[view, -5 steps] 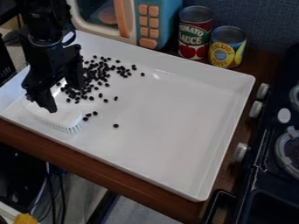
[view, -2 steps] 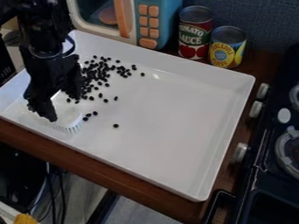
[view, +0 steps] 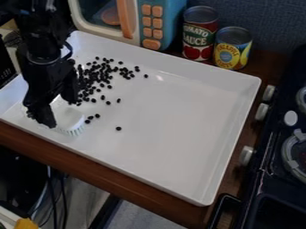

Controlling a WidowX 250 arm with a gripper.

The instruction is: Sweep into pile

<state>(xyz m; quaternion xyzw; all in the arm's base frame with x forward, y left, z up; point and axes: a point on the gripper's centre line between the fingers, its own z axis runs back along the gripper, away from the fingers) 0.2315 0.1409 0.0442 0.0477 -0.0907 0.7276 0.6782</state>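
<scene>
My black two-finger gripper (view: 57, 108) hangs at an end of the big white rectangular tray (view: 167, 134). I have my fingers spread, one nearer the tray's front edge, the other nearer the scattered beans, with a gap between them and something white showing in it. Just below and beside my fingertips is the white scrub brush with pale bristles (view: 71, 120), bristles down on the tray; whether I touch it, I cannot tell.

The small black beans (view: 103, 97) start right beside my farther finger and spread loosely away from me, thickest close to it, with a few strays beyond the brush and one well apart. Past the beans, behind the tray, stand the blue-and-cream toy microwave with orange buttons (view: 163, 27), the red-and-green metal can (view: 199, 36) and the yellow-and-blue metal can (view: 232, 49). Across the tray from my fingers is the black toy stove (view: 278, 147).
</scene>
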